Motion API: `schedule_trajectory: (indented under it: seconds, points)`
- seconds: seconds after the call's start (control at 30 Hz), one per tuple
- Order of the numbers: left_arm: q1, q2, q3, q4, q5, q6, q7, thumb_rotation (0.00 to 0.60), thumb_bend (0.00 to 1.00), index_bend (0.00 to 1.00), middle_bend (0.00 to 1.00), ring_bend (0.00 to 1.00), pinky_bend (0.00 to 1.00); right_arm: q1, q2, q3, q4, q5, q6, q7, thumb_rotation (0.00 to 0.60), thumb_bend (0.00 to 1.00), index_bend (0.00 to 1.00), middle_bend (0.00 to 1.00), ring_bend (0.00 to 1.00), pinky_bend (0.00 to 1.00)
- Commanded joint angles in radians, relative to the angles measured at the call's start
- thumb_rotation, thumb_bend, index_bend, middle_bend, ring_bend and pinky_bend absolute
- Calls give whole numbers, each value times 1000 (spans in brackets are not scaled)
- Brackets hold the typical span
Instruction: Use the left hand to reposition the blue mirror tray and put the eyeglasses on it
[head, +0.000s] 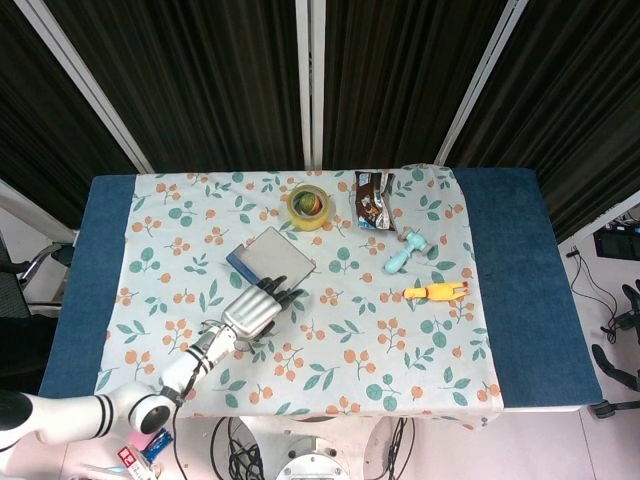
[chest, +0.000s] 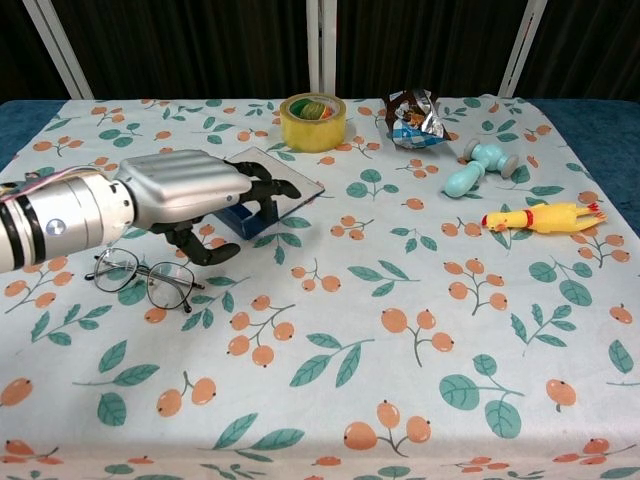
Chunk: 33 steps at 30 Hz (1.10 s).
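The left arm is stretched in from the near-left corner, low over the cloth, and the left hand (chest: 185, 190) is seen knuckles-up with its fingers (chest: 262, 188) extended to the right. The fingers are laid on the near edge of the tray (head: 271, 256); that edge is not actually gripped, since the thumb is held out clear of the tray. In the head view the hand (head: 253, 311) is seen just near of the tray, fingertips overlapping its near-left rim. The tray is seen lying flat on the cloth (chest: 420, 340), grey mirror face up, blue rim visible along its near side, left of centre and just near of the tape roll (chest: 313, 121). The glasses (chest: 146, 279) are found on the cloth just near of the hand, lenses toward the near edge, apart from the tray. To the far right, a snack bag (chest: 413, 115), a teal toy (chest: 479, 164) and a yellow chicken toy (chest: 540, 217) are spread out, well apart from the hand. The right hand is not seen in either view.
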Motion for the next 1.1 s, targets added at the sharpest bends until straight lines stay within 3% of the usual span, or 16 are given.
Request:
schedule_trajectory:
  seconds: [0.03,0.4,0.7,0.8,1.1]
  points:
    - [13,24,9,0,-20,8,8,600,458,50,266,44,178,1,-1,-1,-3,-3,-1,-5,600,184,0,0,0,0]
    - [49,86,9,54,-87,24,-21,600,465,50,266,44,178,2,1,-2,-24,-9,3,-37,600,186,0,0,0,0]
    - [70,137,-4,-21,-55,89,-56,600,488,53,261,44,177,7,-2,-5,-34,-9,-6,-60,600,188,0,0,0,0]
    - [61,122,-11,-23,-27,89,-92,600,495,53,249,44,177,8,-3,-7,-40,-12,-8,-69,600,188,0,0,0,0]
    - [28,17,-20,123,-52,39,-108,600,506,52,199,44,178,-1,7,-6,-43,-4,0,-64,600,187,0,0,0,0]
